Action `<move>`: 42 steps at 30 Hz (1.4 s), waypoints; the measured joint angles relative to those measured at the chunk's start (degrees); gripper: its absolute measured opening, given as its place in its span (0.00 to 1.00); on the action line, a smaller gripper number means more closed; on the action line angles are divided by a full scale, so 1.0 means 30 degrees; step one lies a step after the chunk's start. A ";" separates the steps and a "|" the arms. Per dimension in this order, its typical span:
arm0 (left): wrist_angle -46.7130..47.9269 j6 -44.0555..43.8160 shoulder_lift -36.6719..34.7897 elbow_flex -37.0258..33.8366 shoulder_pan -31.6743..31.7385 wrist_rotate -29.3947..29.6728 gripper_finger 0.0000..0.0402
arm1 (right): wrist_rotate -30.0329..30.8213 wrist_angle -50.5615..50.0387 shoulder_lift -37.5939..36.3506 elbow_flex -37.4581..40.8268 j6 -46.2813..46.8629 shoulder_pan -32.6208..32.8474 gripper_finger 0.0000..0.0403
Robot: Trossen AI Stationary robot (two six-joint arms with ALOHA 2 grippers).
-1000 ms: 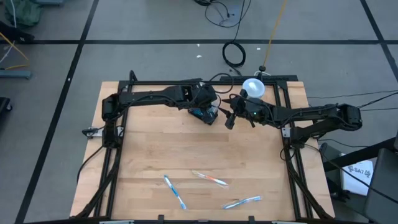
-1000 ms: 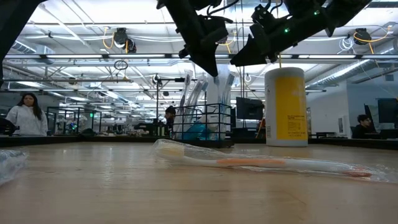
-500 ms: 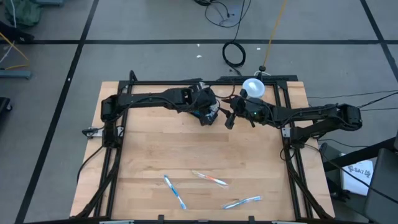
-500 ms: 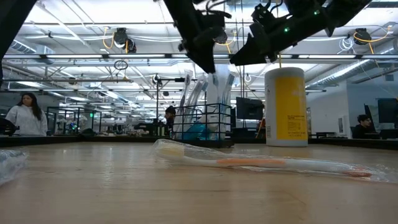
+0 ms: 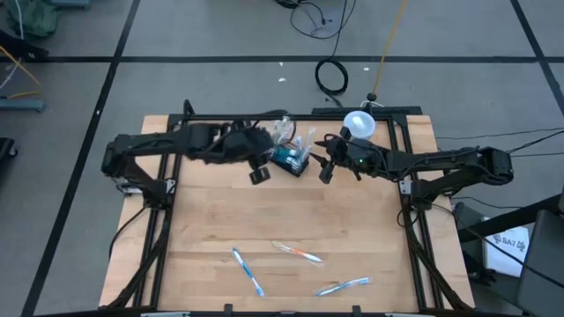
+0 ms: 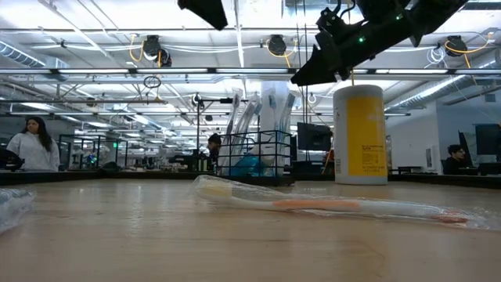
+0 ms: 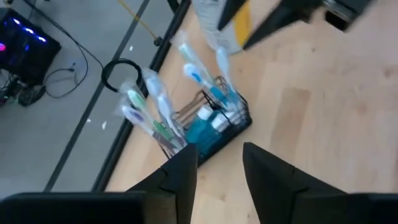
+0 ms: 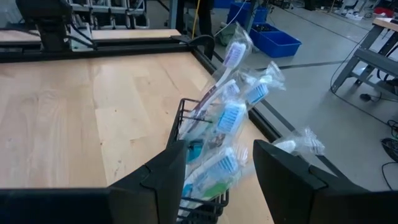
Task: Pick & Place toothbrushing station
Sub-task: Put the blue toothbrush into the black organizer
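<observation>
Toothbrushes stand in the wire basket — left gripper beside it, jaws apart, empty; right gripper likewise open, near the yellow cup.

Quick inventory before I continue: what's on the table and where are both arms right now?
Wire basket: one, black, far middle of table, wrapped toothbrushes standing in it.
Yellow cup: one, white lid, beside the basket toward the right arm.
Loose wrapped toothbrushes: three, near edge: blue, orange, blue.
Table: one, light wood.
Left end effector: open, empty, just left of basket.
Right end effector: open, empty, just right of basket.
</observation>
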State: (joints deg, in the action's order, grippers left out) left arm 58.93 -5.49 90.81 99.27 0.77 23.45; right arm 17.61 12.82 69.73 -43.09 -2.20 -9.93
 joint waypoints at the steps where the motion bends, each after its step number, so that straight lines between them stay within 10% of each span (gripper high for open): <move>1: -0.0171 -0.0195 -0.0297 -0.0509 -0.0331 0.0241 0.33 | 0.0007 -0.0049 0.0000 0.0000 0.0000 0.0055 0.45; 9: -0.3446 -0.0801 -0.1860 -0.6997 -0.3856 0.0464 0.30 | -0.0007 0.0326 0.0000 0.0000 -0.0132 0.0830 0.45; 18: -1.1071 -0.2171 -0.1873 -1.3932 -0.7254 -0.6857 0.30 | 0.0007 0.0521 0.0003 0.0000 -0.0032 0.1012 0.45; 25: -1.8219 -0.2932 -0.1869 -1.7867 -0.9274 -0.7163 0.32 | 0.0001 0.0534 0.0001 0.0002 0.1838 0.1052 0.45; 42: -2.4055 -0.5800 0.2524 -1.8913 -1.1953 -0.6528 0.35 | 0.0000 0.1286 0.0015 0.1870 0.4716 0.4143 0.45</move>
State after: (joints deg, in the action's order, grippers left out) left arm -13.23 -22.89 98.39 42.53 -35.09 3.86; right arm 17.61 16.67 69.78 -37.48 11.95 2.50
